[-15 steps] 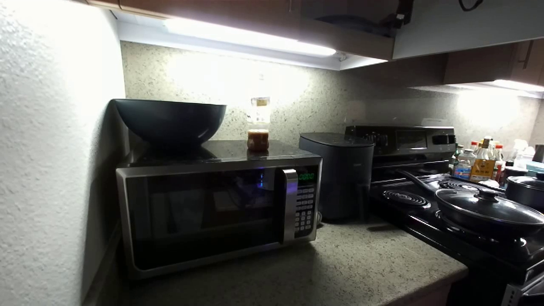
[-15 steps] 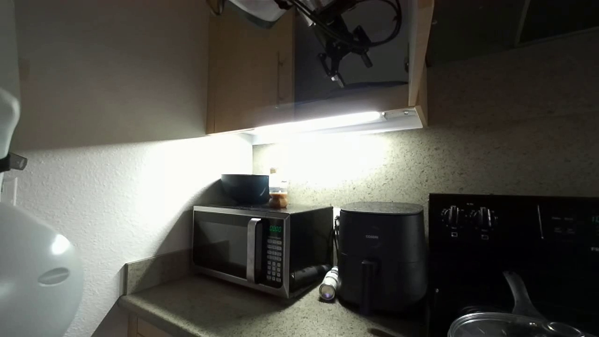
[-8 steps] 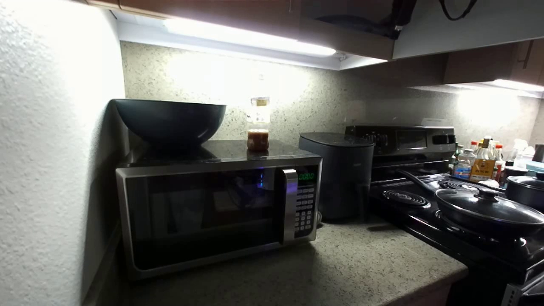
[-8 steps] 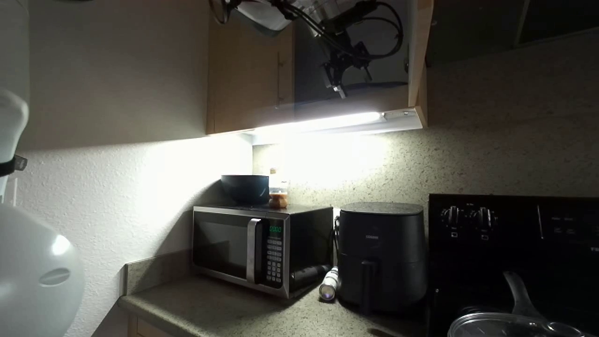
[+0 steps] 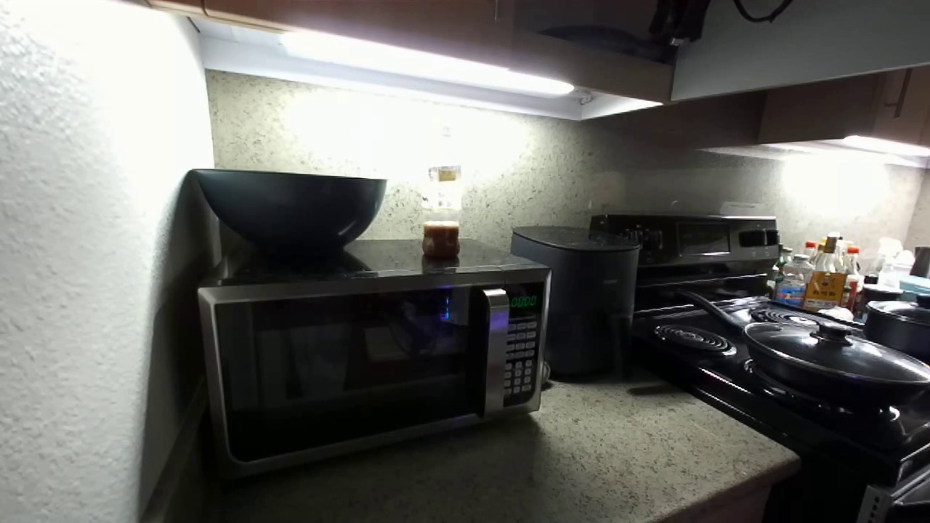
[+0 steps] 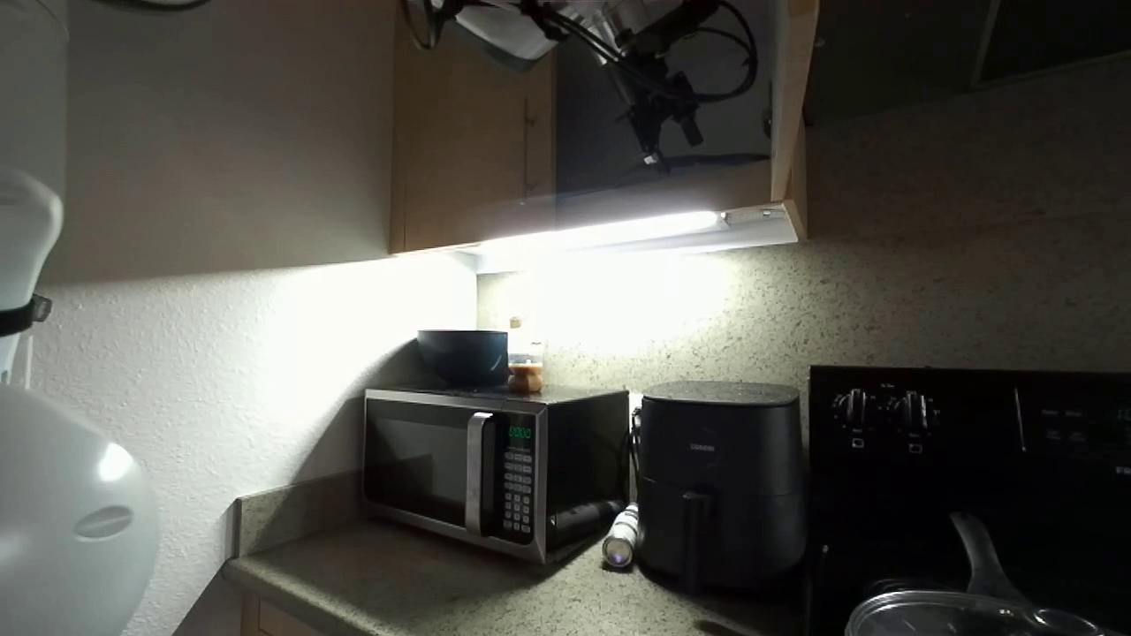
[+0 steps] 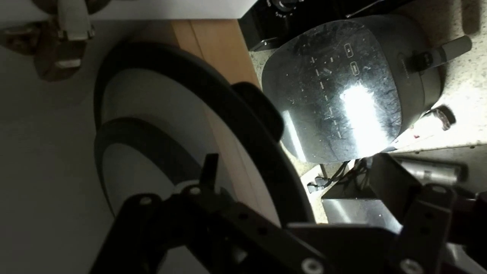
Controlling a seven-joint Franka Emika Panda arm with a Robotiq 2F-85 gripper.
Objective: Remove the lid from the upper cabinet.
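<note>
The lid (image 7: 205, 85), with its dark rim and pale see-through centre, lies on the shelf of the upper cabinet (image 6: 468, 132) and reaches over the wooden front edge. In both exterior views only a thin dark strip of the lid (image 6: 720, 161) (image 5: 603, 36) shows. My gripper (image 7: 300, 179) is open, in the cabinet's opening above the lid. In the wrist view one finger (image 7: 209, 169) is over the lid's centre and the other (image 7: 393, 182) is outside its rim. Contact cannot be told. The gripper also shows in both exterior views (image 6: 672, 148) (image 5: 676, 36).
The open cabinet door (image 6: 795, 97) stands right of the gripper; a hinge (image 7: 74, 34) shows in the wrist view. Below are the microwave (image 6: 451, 468), the dark bowl (image 5: 290, 211), a bottle (image 5: 441, 240) and an air fryer (image 6: 720, 477). A lidded pan (image 5: 835, 363) is on the stove.
My gripper has moved a little at the same height, and has turned so its fingers look closer together in an exterior view. The lid strip looks unmoved.
</note>
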